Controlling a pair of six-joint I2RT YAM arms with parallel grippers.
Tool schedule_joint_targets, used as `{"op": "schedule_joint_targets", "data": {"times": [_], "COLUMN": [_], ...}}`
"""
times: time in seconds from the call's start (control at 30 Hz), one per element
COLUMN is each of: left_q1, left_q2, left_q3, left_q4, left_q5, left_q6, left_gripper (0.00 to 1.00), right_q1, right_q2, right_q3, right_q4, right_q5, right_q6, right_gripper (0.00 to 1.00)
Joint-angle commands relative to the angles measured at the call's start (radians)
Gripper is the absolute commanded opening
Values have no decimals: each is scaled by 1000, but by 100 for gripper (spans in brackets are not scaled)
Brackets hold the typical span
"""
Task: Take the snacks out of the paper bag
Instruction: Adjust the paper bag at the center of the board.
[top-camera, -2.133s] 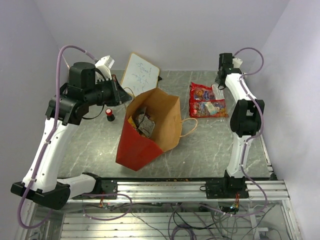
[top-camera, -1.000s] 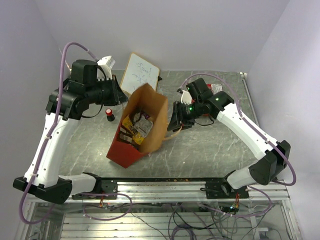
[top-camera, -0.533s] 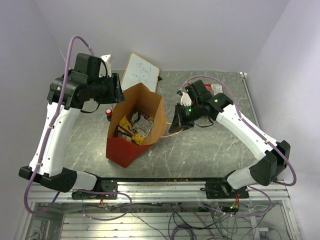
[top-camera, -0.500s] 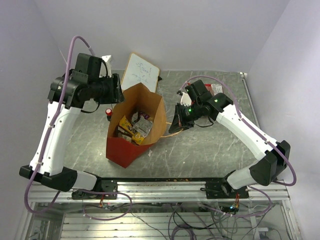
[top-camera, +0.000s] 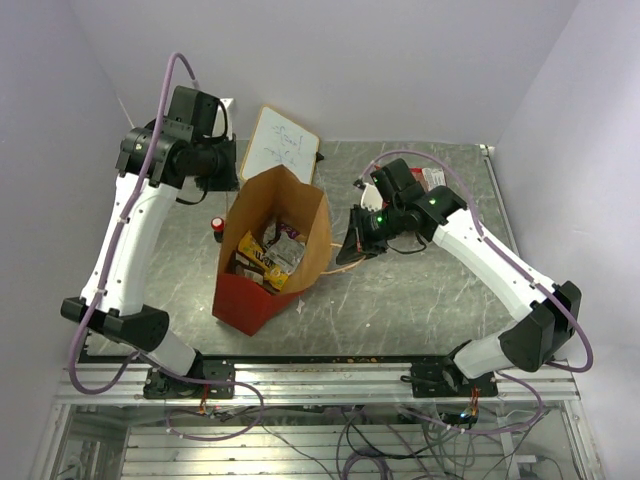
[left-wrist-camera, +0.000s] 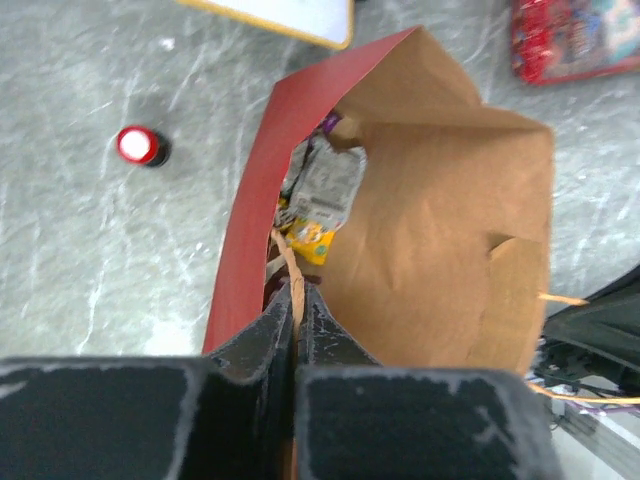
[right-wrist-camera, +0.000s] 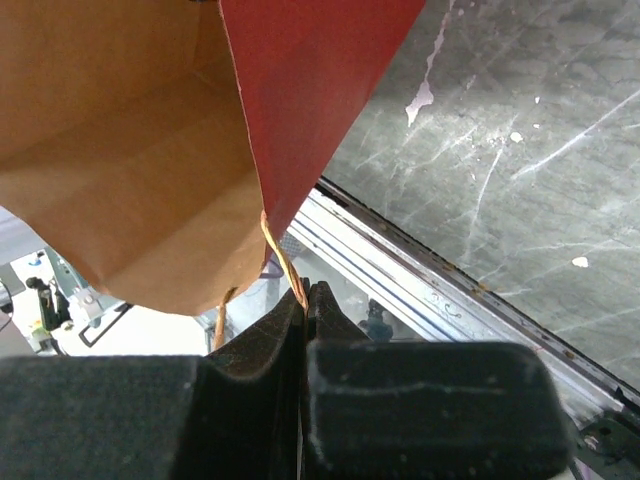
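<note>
The paper bag (top-camera: 300, 215) stands open at mid table, red outside (left-wrist-camera: 250, 230), brown inside (left-wrist-camera: 440, 230). Small snacks lie in its bottom (top-camera: 265, 255): a silver packet (left-wrist-camera: 330, 185) and a yellow one (left-wrist-camera: 312, 238). My left gripper (left-wrist-camera: 297, 300) is shut on the bag's left twisted-paper handle (left-wrist-camera: 290, 270), above the bag's left rim (top-camera: 232, 178). My right gripper (right-wrist-camera: 307, 295) is shut on the right handle (right-wrist-camera: 283, 260), beside the bag's right wall (top-camera: 350, 245). A large flat red candy bag (left-wrist-camera: 580, 40) lies on the table beyond the paper bag.
A white tilted whiteboard (top-camera: 280, 145) leans behind the bag. A small red-and-black marker cap (top-camera: 217, 225) stands just left of it. The aluminium rail (top-camera: 330, 370) runs along the near table edge. Walls close in on the left, back and right.
The bag has gone from leaning left to standing more upright and wider open. My left arm has shifted a little. The right gripper closed on its handle.
</note>
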Motion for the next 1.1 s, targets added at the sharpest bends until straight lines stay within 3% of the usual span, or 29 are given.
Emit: {"op": "schedule_joint_targets", "data": {"times": [0.0,0.23,0.47,0.73,0.9,1.07], "left_q1": [6,6,4,-50,-111,-149], "left_q2": [-6,-53,-68,-242,-349,-402], "left_q3": [63,-3,-68,-460,-602,-664], "left_q4": [137,499,577,779,807,832], "left_q5": [162,371,459,570,526,523], "left_q6": [-15,-99,-14,-132,-190,-242], "left_gripper": [7,7,7,7,7,7], "right_q1": [6,33,173,185,186,183], "right_q2": [-48,-101,-60,-87,-135,-184], "right_q3": [4,-132,-195,-244,-286,-192], "right_q4": [45,253,341,209,124,-3], "right_q5": [-1,-32,15,78,139,320], "right_q6": [29,144,181,51,-24,-118], "right_gripper": [0,0,0,8,32,59]}}
